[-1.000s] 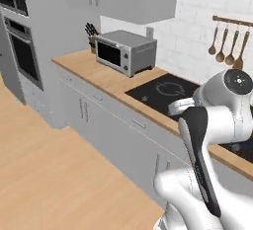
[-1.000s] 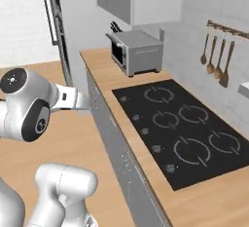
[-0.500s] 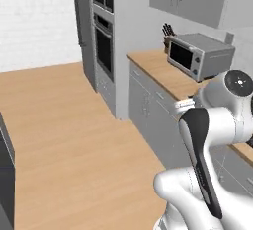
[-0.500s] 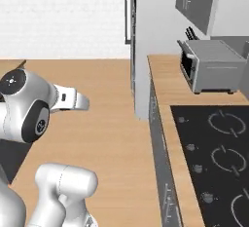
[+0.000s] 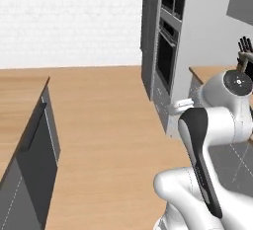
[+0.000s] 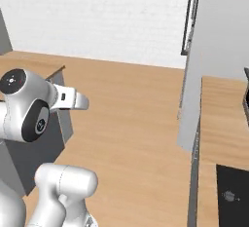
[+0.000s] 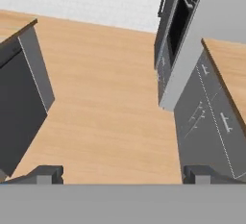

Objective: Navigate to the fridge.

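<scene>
The fridge (image 5: 149, 36) is the tall matte grey unit at the far end of the right-hand wall run, just beyond the black glass oven column (image 5: 168, 51). In the right base view only its edge and a thin dark bar handle (image 6: 186, 24) stick out past the column's pale side panel. In the hand view the fridge (image 7: 165, 2) is small at the top, several steps away across the wood floor. My gripper (image 7: 122, 175) is open with nothing between its fingertips. It is held out in front of the arm (image 5: 180, 105) (image 6: 80, 102) above the floor.
A kitchen island (image 5: 29, 140) (image 7: 19, 88) with a wooden top and dark side panel stands on the left. Grey cupboards under a wooden counter (image 7: 216, 107) line the right, with a knife block (image 5: 244, 51) and a black cooktop (image 6: 233, 192). Open floor (image 5: 108, 120) lies between.
The whole picture has swung left as the base turned. The toaster oven and cooktop have slid out to the right, and the island has come into view. The arm's pose is unchanged.
</scene>
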{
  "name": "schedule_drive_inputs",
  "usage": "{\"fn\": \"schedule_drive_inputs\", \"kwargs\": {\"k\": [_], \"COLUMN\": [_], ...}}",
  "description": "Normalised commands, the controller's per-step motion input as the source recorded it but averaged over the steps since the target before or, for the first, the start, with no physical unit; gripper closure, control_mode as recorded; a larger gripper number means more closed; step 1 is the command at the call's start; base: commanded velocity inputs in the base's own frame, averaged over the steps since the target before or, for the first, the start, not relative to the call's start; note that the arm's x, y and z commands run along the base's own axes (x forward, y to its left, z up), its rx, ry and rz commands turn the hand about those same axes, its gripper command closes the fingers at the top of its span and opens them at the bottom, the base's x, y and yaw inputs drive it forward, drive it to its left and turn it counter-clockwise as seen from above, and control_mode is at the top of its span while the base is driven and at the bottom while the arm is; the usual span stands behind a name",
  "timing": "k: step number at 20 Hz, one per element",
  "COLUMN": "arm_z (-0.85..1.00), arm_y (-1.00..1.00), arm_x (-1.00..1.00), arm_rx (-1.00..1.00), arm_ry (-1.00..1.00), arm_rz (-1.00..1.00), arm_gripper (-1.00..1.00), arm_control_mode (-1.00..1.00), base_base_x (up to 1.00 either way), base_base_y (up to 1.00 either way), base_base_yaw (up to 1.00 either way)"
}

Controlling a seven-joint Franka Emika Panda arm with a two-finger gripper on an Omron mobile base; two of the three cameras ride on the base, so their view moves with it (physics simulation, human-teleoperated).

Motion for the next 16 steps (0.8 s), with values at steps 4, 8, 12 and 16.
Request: {"fn": "schedule_drive_inputs", "kwargs": {"k": [4, 8, 12, 16], "arm_z": [0.00, 0.00, 0.00, 0.00], "arm_y": [0.00, 0.00, 0.00, 0.00], "arm_x": [0.00, 0.00, 0.00, 0.00], "arm_rx": [0.00, 0.00, 0.00, 0.00], "arm_ry": [0.00, 0.00, 0.00, 0.00], "arm_rz": [0.00, 0.00, 0.00, 0.00], "arm_gripper": [-1.00, -1.00, -1.00, -1.00], "arm_control_mode": [1.00, 1.00, 1.00, 1.00], "base_base_x": [1.00, 1.00, 1.00, 1.00], "base_base_y": [-0.14, 0.00, 0.17, 0.42], "base_base_yaw": [0.13, -0.06, -0.30, -0.50]}}
